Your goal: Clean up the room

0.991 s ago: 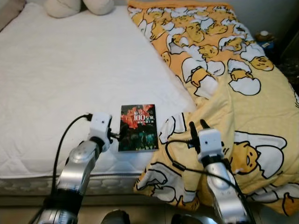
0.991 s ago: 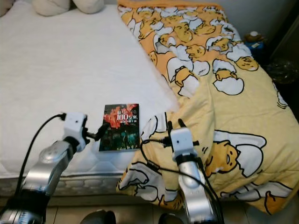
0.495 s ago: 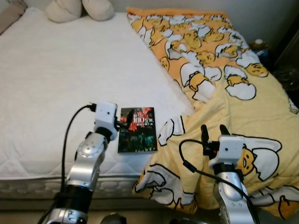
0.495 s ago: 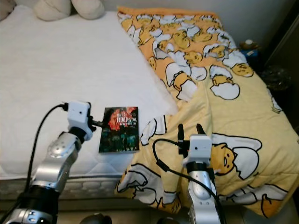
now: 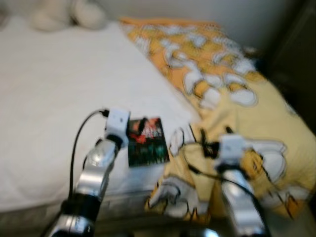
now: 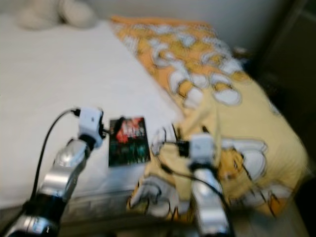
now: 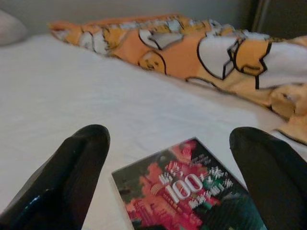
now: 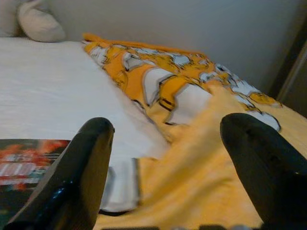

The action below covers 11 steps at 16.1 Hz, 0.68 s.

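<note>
The head views are blurred. A book point(image 5: 147, 141) lies flat on the white bed point(image 5: 49, 98), close to the bed's near edge and just beside the bunched edge of a yellow blanket point(image 5: 237, 89) printed with white-and-orange egg figures. The book is a thin paperback with a dark cover: red and orange patches across the upper part, green and dark tones lower down, and a large white "100" among smaller white characters that are too small to read. In the left wrist view the book point(image 7: 192, 191) shows one corner pointing away from the camera, with the blanket point(image 7: 192, 48) heaped beyond it.

The left tool point(image 5: 139, 124) sits at the book's upper left part, its two black fingers point(image 7: 72, 167) spread wide in the air above the book, with nothing between them. The right tool point(image 5: 202, 138) is held over the blanket's folded edge, near the book's right side, and its fingers point(image 8: 81, 163) are likewise spread apart with nothing between them. Two pale pillows point(image 5: 64, 15) rest at the far end of the bed.
</note>
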Available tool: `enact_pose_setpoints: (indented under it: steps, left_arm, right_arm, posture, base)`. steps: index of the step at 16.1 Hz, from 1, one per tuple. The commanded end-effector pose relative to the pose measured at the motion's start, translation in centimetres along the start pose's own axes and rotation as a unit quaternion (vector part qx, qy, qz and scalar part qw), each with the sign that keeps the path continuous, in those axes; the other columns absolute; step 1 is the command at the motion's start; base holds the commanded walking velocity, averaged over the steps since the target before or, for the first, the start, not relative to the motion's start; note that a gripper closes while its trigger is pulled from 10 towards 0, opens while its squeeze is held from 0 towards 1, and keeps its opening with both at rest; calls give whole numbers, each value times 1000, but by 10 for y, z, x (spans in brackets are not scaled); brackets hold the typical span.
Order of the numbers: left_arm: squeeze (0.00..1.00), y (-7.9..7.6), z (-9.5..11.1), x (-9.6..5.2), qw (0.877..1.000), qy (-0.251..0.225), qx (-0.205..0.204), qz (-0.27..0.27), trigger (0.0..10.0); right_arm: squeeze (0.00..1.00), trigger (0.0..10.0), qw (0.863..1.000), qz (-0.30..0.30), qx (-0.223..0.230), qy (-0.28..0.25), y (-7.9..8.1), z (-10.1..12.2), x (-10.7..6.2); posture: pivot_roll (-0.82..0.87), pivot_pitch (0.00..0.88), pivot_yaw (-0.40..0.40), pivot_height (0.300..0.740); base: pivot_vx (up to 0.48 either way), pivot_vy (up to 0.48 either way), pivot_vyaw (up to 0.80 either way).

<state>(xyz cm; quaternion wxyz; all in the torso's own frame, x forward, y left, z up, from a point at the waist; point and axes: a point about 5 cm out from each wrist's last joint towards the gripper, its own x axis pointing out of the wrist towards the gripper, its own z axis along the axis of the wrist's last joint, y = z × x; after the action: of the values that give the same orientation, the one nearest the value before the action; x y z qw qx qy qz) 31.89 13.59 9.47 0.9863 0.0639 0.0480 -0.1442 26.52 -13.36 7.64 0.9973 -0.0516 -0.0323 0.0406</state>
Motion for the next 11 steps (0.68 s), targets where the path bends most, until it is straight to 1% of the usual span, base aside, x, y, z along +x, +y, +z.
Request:
enact_pose_setpoints:
  steps: [1, 2, 4, 5, 6, 7, 9, 10, 11]
  left_arm:
    - [0, -12, 4, 6, 1000, 0, -1, -12, 10000]
    - [0, -19, 7, 9, 1000, 0, -8, -12, 10000]
    - [0, -21, 7, 10, 999, 7, -33, -2, 10000]
    - [0, -21, -2, 13, 997, 35, -66, 1, 10000]
    - [0, -20, -12, 15, 993, 66, -93, 4, 10000]
    - [0, -16, -16, 18, 990, 81, -117, 9, 10000]
    - [0, -8, -26, 23, 982, 118, -149, 11, 10000]
    - [0, -9, -28, 24, 979, 129, -159, 8, 10000]
    - [0, -15, -30, 29, 970, 145, -194, -8, 10000]
  right_arm:
    - [0, 10000, 1000, 0, -2, 4, -4, 0, 5]
    - [0, 10000, 1000, -12, 5, -1, -8, 2, 9]
    - [0, 10000, 999, -34, 17, 4, -15, -1, 9]
    - [0, 10000, 999, -42, 21, 6, -19, -3, 8]
    - [0, 10000, 998, -55, 23, 8, -24, -6, 5]
    - [0, 10000, 997, -67, 31, 3, -30, -3, 2]
    - [0, 10000, 999, -51, 18, 4, -33, -3, -7]
    - [0, 10000, 998, -52, 16, 7, -36, -4, -11]
    - [0, 10000, 998, -57, 12, 8, -42, -2, -20]
  posture:
    - [63, 0, -52, 740]
    - [66, 0, -39, 740]
    - [59, 0, -10, 740]
    - [49, 0, 7, 740]
    - [41, 0, 9, 740]
    - [20, 0, 11, 740]
    - [-4, 0, 16, 740]
    - [-15, 0, 18, 740]
    - [-58, 31, 20, 740]
  base:
    - [0, 0, 0]
    - [0, 0, 0]
    - [0, 0, 0]
    - [0, 0, 0]
    - [0, 0, 0]
    - [0, 0, 0]
    - [0, 0, 0]
    - [0, 0, 0]
    - [0, 0, 0]
